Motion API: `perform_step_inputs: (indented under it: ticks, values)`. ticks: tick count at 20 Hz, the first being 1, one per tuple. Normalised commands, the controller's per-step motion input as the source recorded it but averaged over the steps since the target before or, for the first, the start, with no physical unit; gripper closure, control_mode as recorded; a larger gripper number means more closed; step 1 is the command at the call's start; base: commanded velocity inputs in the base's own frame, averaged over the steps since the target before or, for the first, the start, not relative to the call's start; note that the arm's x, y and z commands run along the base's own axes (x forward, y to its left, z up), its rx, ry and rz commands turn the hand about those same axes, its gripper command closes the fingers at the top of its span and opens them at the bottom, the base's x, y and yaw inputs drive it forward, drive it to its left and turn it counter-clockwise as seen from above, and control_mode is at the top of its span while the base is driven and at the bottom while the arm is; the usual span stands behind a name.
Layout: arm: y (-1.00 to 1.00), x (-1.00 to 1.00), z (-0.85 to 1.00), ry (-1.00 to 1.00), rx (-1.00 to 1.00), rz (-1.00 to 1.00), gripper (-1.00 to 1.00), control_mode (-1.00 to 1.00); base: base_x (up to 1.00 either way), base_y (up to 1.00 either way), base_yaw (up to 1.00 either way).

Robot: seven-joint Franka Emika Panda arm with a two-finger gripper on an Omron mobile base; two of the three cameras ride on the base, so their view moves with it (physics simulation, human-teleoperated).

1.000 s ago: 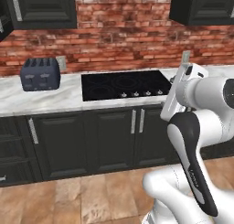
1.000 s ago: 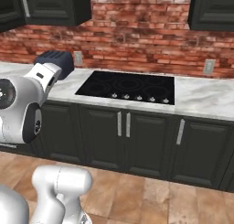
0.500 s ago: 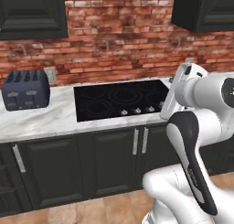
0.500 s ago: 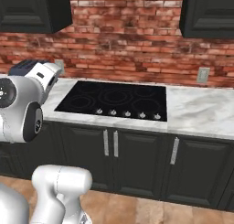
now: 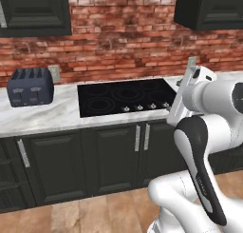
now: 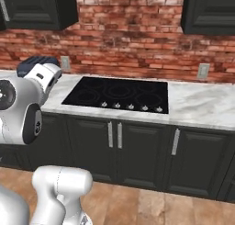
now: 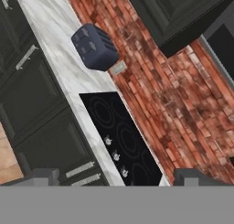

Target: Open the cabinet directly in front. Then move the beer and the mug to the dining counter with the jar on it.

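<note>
Two dark charcoal wall cabinets hang over the brick wall, one at upper left (image 5: 33, 11) (image 6: 36, 8) and one at upper right (image 5: 213, 8) (image 6: 211, 10); their doors are closed and I cannot tell which is the task's cabinet. In the hand view a wall cabinet (image 7: 178, 13) runs across the top. My gripper (image 7: 118, 178) is open, its fingertips (image 7: 43, 176) far apart with nothing between them. The arm stays folded, its hand (image 5: 197, 80) held over the counter's right end. The beer, mug, jar and dining counter are out of view.
A marble worktop (image 5: 57, 115) (image 6: 197, 104) carries a black cooktop (image 5: 126, 96) (image 6: 119, 93) (image 7: 121, 141) and a dark blue toaster (image 5: 29, 87) (image 7: 96, 47). Dark base cabinets (image 5: 114, 156) stand below it. An outlet (image 6: 203, 70) sits on the brick wall, above a wooden floor (image 5: 95, 213).
The base has driven, so the whole picture has shifted: the counter and cooktop now sit lower and closer. The arm keeps the same folded pose.
</note>
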Motion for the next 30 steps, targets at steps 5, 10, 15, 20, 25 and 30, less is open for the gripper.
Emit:
perform_step_inputs:
  ticks: [5, 10, 15, 20, 25, 30]
  values:
    - [0.00, 0.00, 0.00, 0.00, 0.00, 0.00, -1.00, 1.00, -0.30, 1.00, 0.00]
    - [0.00, 0.00, 0.00, 0.00, 0.00, 0.00, -1.00, 1.00, 0.04, 0.67, 0.01]
    - [0.00, 0.00, 0.00, 0.00, 0.00, 0.00, -1.00, 1.00, 0.05, 0.98, 0.02]
    - [0.00, 0.00, 0.00, 0.00, 0.00, 0.00, -1.00, 1.00, 0.16, 1.00, 0.00]
    - [0.00, 0.00, 0.00, 0.00, 0.00, 0.00, -1.00, 1.00, 0.09, 0.81, 0.01]
    - [0.00, 0.00, 0.00, 0.00, 0.00, 0.00, -1.00, 1.00, 0.80, 0.10, -0.17]
